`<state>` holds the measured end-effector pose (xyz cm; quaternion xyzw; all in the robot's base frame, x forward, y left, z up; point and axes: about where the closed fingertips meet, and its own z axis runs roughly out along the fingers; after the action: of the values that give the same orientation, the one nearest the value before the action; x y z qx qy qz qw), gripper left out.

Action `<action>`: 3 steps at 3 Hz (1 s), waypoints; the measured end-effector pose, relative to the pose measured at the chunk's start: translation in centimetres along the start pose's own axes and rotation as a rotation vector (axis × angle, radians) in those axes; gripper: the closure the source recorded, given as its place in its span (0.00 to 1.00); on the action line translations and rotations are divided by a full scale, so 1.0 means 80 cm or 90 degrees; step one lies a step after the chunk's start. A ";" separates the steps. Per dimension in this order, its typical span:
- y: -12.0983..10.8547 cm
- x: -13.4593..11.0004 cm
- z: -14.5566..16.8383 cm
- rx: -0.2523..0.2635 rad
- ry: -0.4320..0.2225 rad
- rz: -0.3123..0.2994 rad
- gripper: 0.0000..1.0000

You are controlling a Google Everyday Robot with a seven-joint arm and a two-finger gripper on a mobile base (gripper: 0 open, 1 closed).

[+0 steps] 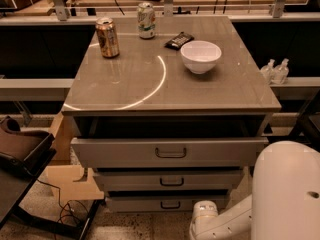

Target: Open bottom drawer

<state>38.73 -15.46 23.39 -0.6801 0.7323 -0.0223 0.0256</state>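
Standing on a speckled floor, the glossy grey bench (pixel 125 84) carries two cans (pixel 107 37), a dark packet (pixel 179 40) and a round white bowl (pixel 200 56). A smooth white arm (pixel 210 221) comes in low at the bottom right; the jaws are out of frame, so I can't tell their state. The bottom drawer (pixel 135 204), flat grey with a dark loop handle (pixel 170 204), is lowest of three, just left of the arm.

On the grey cabinet top (pixel 150 84) I see a gold can (pixel 107 37) at back left, a pale can (pixel 146 20) near it, a dark packet (pixel 179 40) and a white bowl (pixel 200 56). My gripper is out of view beyond the arm (pixel 285 194) at lower right.
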 end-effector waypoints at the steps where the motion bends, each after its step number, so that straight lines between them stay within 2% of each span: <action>1: -0.008 0.005 0.025 -0.012 0.005 -0.009 0.00; 3: -0.019 0.000 0.053 -0.011 0.000 -0.046 0.00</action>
<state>40.51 -15.54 19.26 -0.7064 0.7074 -0.0168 0.0192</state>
